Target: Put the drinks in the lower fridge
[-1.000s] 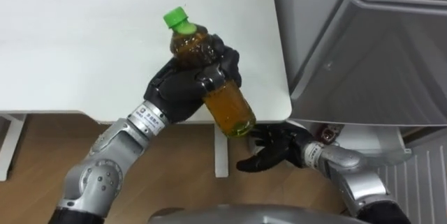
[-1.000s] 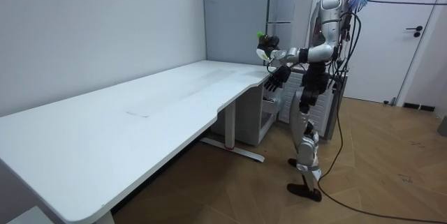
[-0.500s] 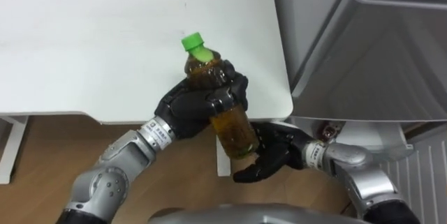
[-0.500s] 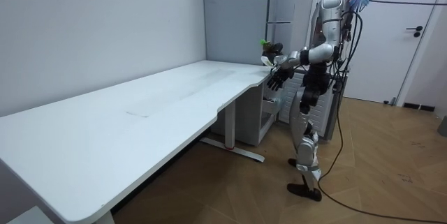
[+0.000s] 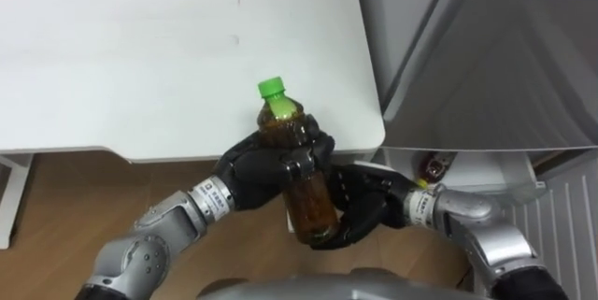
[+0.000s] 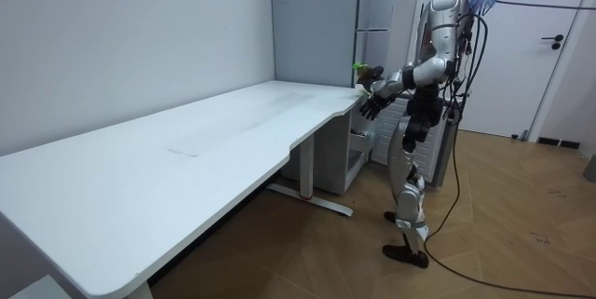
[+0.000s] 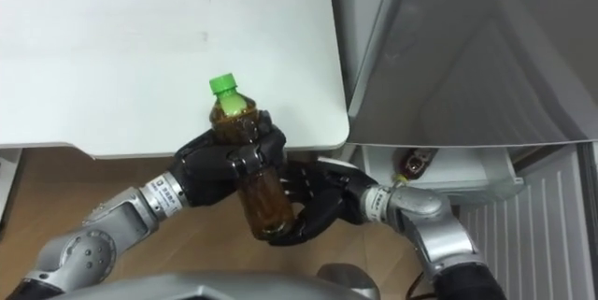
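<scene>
Bottle (image 5: 311,208), green cap up, clamped in my left hand (image 5: 262,164); right hand (image 5: 369,208) at its 4 o'clock, fingers spread against its base. Table (image 5: 140,57) at 12 o'clock, fridge (image 5: 486,57) at 2.

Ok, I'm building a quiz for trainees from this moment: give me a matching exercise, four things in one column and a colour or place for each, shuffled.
Things:
1. bottle cap
2. left hand
3. right hand
4. table

Colour or place:
A. white
B. at the lower end of the bottle
C. green
D. curled round the bottle's upper part

Pairs: 1-C, 2-D, 3-B, 4-A.
</scene>
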